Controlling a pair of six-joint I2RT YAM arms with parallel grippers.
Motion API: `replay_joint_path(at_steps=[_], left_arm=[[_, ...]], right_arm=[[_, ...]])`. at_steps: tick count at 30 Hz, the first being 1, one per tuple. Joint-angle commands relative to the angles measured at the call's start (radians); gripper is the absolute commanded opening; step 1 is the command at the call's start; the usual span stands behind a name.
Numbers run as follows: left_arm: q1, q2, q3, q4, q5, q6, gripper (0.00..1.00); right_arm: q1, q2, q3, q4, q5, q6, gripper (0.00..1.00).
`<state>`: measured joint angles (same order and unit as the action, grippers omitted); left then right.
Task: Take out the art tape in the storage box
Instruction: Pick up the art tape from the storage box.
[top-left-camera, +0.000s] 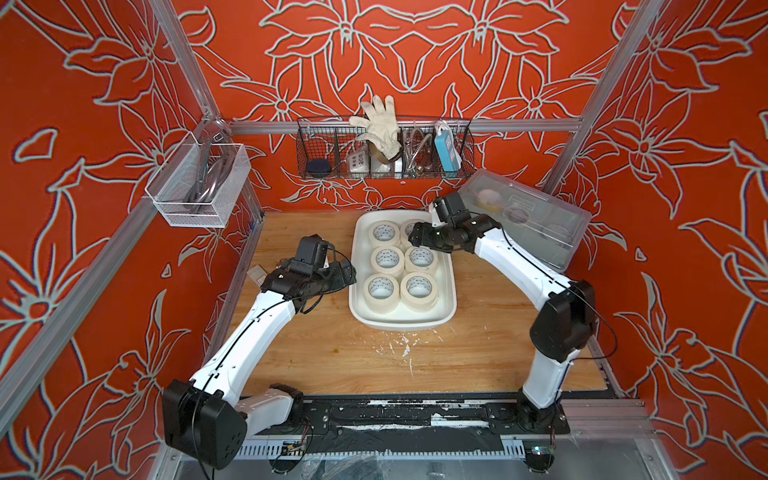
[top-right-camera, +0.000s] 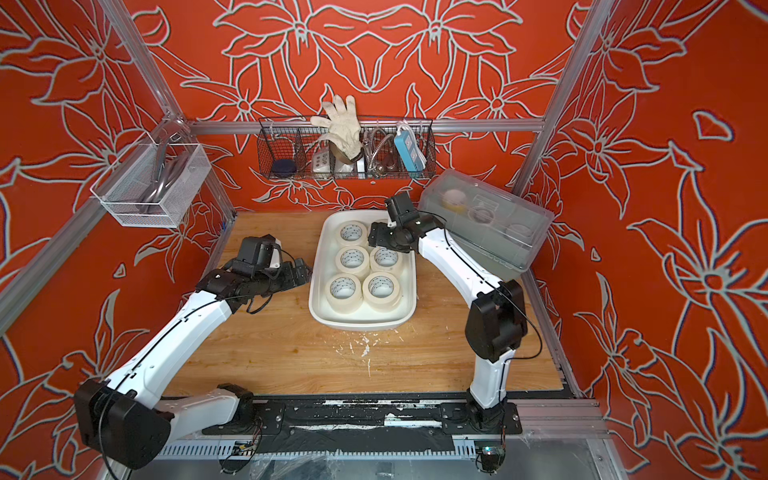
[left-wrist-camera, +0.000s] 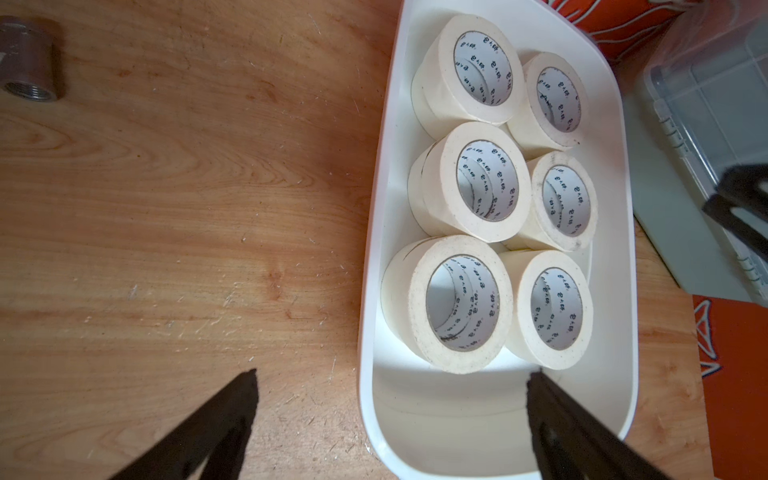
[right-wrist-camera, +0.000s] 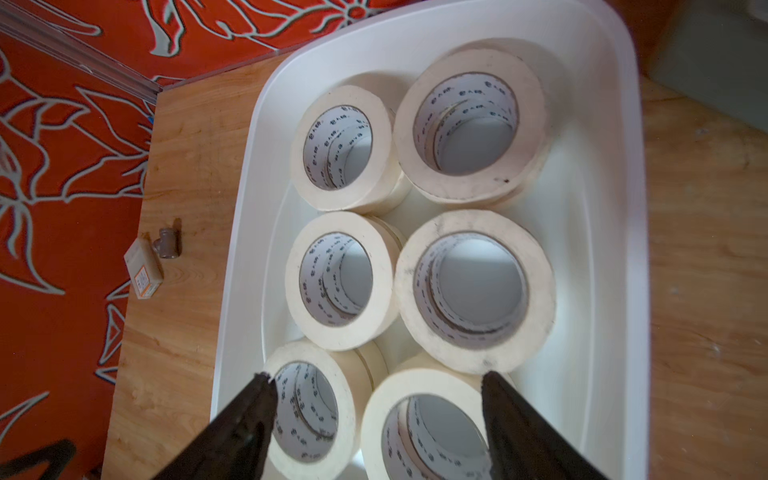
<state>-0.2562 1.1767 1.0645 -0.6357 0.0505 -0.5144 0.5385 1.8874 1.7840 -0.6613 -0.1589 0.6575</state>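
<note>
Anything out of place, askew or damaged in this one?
Nothing serious. White flecks and scrapes mark the table in front of the box. Several tape stacks sit slightly offset, upper roll shifted over the lower. A glove pokes out of the wire basket.

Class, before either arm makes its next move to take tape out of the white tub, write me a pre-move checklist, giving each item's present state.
1. Cream masking-tape rolls lie flat, cores up, inside the glossy white plastic storage tub: ok.
2. Left gripper open and empty at the tub's rim: ok.
3. Right gripper open above the rolls, holding nothing: ok.
4. Right jaws lined up on one single roll: cannot tell.
5. Bare wooden tabletop in front of the tub for a set-down: ok.
</note>
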Motion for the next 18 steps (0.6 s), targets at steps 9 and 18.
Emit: replay_joint_path(at_steps=[9,18], left_arm=[[0.0,-0.081,-0.052,-0.012,0.016,-0.022,0.99],[0.0,-0.084,-0.081,-0.001,0.037,-0.04,0.99]], right_arm=[[0.048,0.307,0.294,-0.083,0.162,0.211,0.8],[0.069,0.484,0.526,-0.167,0.25,0.252,0.77]])
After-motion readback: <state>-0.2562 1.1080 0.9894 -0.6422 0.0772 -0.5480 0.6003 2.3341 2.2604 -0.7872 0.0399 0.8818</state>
